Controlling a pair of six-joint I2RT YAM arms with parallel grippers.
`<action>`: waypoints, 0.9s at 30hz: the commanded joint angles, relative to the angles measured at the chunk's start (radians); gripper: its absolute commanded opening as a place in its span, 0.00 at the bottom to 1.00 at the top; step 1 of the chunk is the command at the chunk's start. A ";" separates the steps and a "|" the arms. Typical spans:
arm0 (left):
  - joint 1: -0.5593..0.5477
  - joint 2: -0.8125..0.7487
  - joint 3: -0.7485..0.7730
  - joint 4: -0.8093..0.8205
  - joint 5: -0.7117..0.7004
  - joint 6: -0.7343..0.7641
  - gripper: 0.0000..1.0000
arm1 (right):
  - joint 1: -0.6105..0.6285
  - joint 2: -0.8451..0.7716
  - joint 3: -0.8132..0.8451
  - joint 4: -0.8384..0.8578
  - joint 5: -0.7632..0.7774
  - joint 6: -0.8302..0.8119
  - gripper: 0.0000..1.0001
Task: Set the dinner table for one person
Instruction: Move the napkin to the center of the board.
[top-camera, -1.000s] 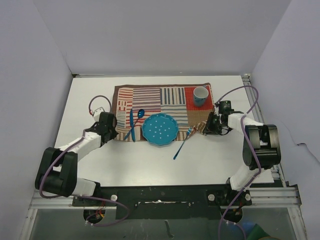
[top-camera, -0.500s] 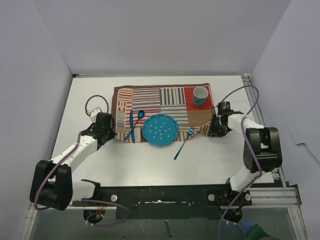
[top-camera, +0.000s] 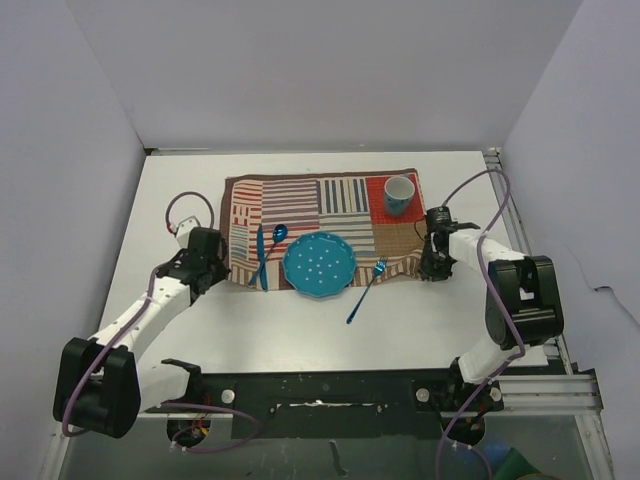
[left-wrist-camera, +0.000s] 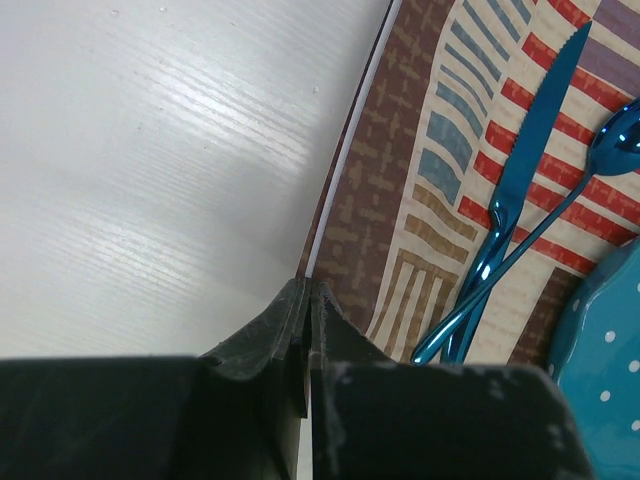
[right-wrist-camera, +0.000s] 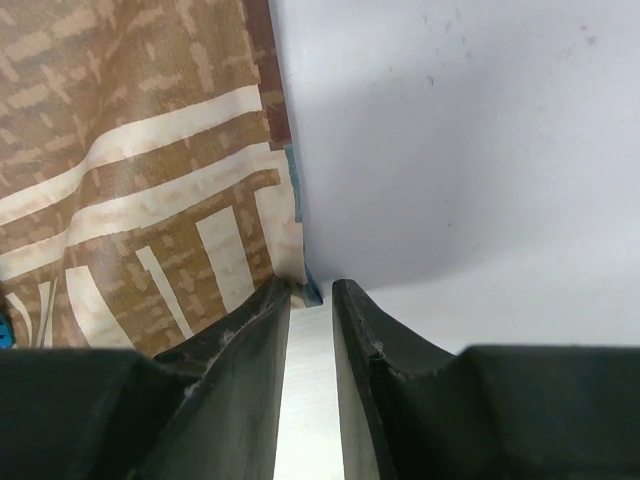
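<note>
Pinching the mat (left-wrist-camera: 430, 180) at its near left corner, the left gripper (left-wrist-camera: 305, 290) is closed tight. The right gripper (right-wrist-camera: 312, 292), jaws narrowly apart, sits at its near right corner on the table (top-camera: 420, 330).

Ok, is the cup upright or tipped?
Upright: the blue cup stands on the red corner of the placemat, white inside showing from above.
</note>
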 joint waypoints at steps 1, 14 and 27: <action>-0.002 -0.052 0.020 -0.062 -0.035 -0.001 0.00 | 0.057 0.092 -0.048 -0.285 0.067 0.015 0.25; -0.002 -0.121 0.031 -0.129 -0.053 -0.006 0.00 | 0.125 0.012 -0.042 -0.391 0.126 0.116 0.25; 0.001 -0.048 0.071 -0.106 -0.041 -0.009 0.27 | 0.136 -0.083 0.125 -0.487 0.197 0.121 0.31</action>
